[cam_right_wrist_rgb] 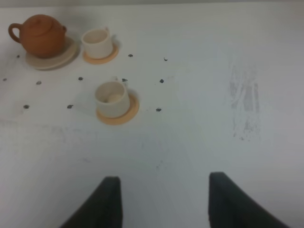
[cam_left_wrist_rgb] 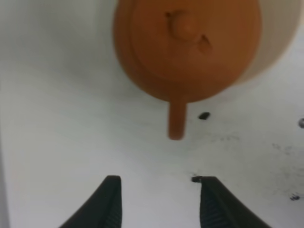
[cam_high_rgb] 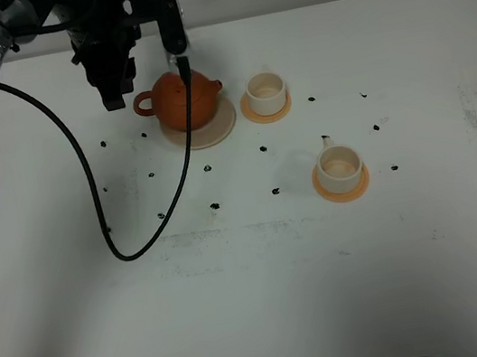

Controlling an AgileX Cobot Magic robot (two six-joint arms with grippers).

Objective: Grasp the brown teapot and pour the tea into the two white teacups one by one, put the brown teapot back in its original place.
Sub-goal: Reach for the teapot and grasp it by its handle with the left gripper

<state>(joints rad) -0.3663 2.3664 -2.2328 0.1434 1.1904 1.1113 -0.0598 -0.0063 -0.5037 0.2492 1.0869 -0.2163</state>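
Sizing up the grab: brown teapot [cam_high_rgb: 182, 101] sits upright on its cream saucer [cam_high_rgb: 220, 125], upper left of centre in the high view, lid [cam_left_wrist_rgb: 187, 26] on. Left hand [cam_left_wrist_rgb: 159, 179] is roughly half open and empty. In its wrist view the loop handle [cam_left_wrist_rgb: 176, 118] shows edge-on, lined up with the gap but ahead of the fingertips, no contact. Right hand [cam_right_wrist_rgb: 165, 177] is spread open, empty, well apart from all the crockery, over bare bench [cam_high_rgb: 259, 303]

Handling guess: fired clay, so rigid, brittle, smooth, no give under the fingers. Probably hefty for its size if filled. Take it by the handle, on the side away from the spout [cam_high_rgb: 217, 85]; the body looks too round and wide to pinch. A thin loop could let the pot swing on tilt, so the grip wants to be square and firm. Lid is likely a loose fit and may slide off on a steep pour

Containers: upper teacup [cam_high_rgb: 265, 91] just right of the pot on an orange coaster [cam_high_rgb: 283, 110]; lower teacup [cam_high_rgb: 339, 164] near frame centre, lower right of the pot, on its own coaster [cam_high_rgb: 351, 193]. Both interiors look pale, can't tell if either holds tea. Pot contents hidden under the lid
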